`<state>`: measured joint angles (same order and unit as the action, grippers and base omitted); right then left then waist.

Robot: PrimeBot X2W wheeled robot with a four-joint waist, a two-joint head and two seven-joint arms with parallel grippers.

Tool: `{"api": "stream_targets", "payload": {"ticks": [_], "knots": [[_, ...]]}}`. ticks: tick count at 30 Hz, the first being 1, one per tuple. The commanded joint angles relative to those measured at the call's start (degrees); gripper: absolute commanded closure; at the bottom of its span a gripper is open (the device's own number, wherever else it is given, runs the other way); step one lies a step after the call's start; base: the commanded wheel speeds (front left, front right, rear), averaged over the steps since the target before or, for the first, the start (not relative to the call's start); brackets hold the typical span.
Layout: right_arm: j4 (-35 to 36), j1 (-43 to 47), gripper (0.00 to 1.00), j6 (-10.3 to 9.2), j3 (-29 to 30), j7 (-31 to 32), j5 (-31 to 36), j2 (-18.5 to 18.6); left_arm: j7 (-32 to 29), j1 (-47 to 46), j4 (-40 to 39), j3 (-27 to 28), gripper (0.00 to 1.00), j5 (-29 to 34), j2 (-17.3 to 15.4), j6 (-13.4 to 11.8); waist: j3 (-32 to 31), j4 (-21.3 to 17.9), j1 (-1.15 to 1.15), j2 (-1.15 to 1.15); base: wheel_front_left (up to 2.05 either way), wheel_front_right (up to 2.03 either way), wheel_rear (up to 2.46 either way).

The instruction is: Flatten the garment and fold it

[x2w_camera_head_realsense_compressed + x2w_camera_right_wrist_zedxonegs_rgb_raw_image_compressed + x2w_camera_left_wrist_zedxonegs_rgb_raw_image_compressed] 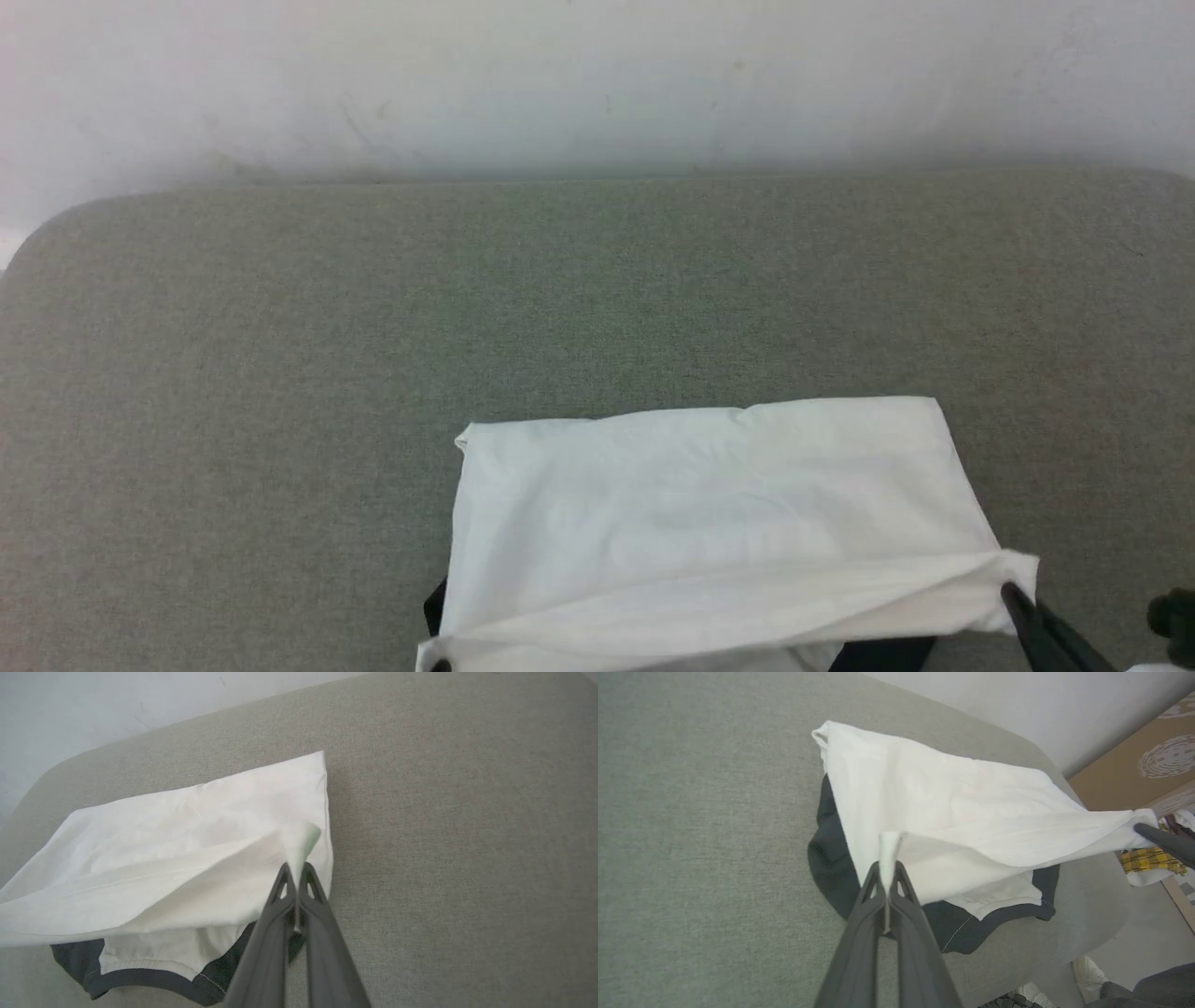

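Pos: shirt [709, 504] near, right of centre on grey pad [280, 373], half folded | my left gripper [888, 858] and right gripper [296, 868] each pinch a near white corner | I judge corners lifted to draw the edge taut for the next fold.

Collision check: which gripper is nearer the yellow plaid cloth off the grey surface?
Right. The right gripper pinches the garment corner toward the yellow plaid cloth; the left gripper pinches the opposite corner.
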<state>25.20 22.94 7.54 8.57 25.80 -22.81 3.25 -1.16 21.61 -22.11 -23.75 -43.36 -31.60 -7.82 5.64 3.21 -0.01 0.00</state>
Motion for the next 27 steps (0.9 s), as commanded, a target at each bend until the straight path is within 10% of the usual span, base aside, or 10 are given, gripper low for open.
{"api": "stream_targets", "payload": {"ticks": [1, 6, 9, 11, 12, 13, 27], "knots": [[-0.44, 0.80, 1.00, -0.05, -0.46, 0.35, 1.02, -0.25, -1.04, 0.47, 1.13, -0.40, 1.00, -0.57, -0.43, -0.46, -0.11, 0.04, 0.01, 0.00, 0.00, 0.00, 0.00], [-3.10, 1.54, 1.00, -0.05, -3.15, 1.36, 3.59, -0.29, -3.44, -0.64, 5.29, -2.17, 1.00, -0.53, -0.38, -0.18, -0.35, -0.13, 0.01, 0.00, 0.00, 0.00, 0.00], [-5.03, 1.13, 0.93, -0.05, -3.87, 1.15, 4.05, -0.28, -3.97, -2.03, 7.39, -2.92, 0.67, -0.67, 0.62, 0.01, -0.38, -0.31, 0.01, 0.00, 0.00, 0.00, 0.00], [-6.33, 0.74, 0.53, -0.05, -4.77, 1.30, 4.30, 0.10, -4.41, -2.94, 8.65, -3.39, 0.54, -0.90, 1.30, 0.18, -0.34, -0.53, 0.01, 0.00, 0.00, 0.00, 0.00], [-6.75, 0.52, 0.06, -0.05, -5.14, 1.31, 4.34, 0.17, -4.39, -3.39, 9.14, -3.47, 0.17, -0.98, 1.68, 0.21, -0.31, -0.65, 0.01, 0.00, 0.00, 0.00, 0.00], [-7.02, 0.34, 0.00, -0.05, -5.63, 1.44, 4.23, 0.26, -4.32, -3.79, 9.50, -3.54, 0.00, -1.08, 2.04, 0.28, -0.27, -0.76, 0.01, 0.00, 0.00, 0.00, 0.00], [-1.33, -3.98, 0.00, -0.05, 2.83, 1.37, 0.97, -0.14, 5.64, -5.02, -0.84, 7.43, 0.00, -1.81, 3.59, -3.92, 1.49, -0.43, 0.01, 0.00, 0.00, 0.00, 0.00]]}}
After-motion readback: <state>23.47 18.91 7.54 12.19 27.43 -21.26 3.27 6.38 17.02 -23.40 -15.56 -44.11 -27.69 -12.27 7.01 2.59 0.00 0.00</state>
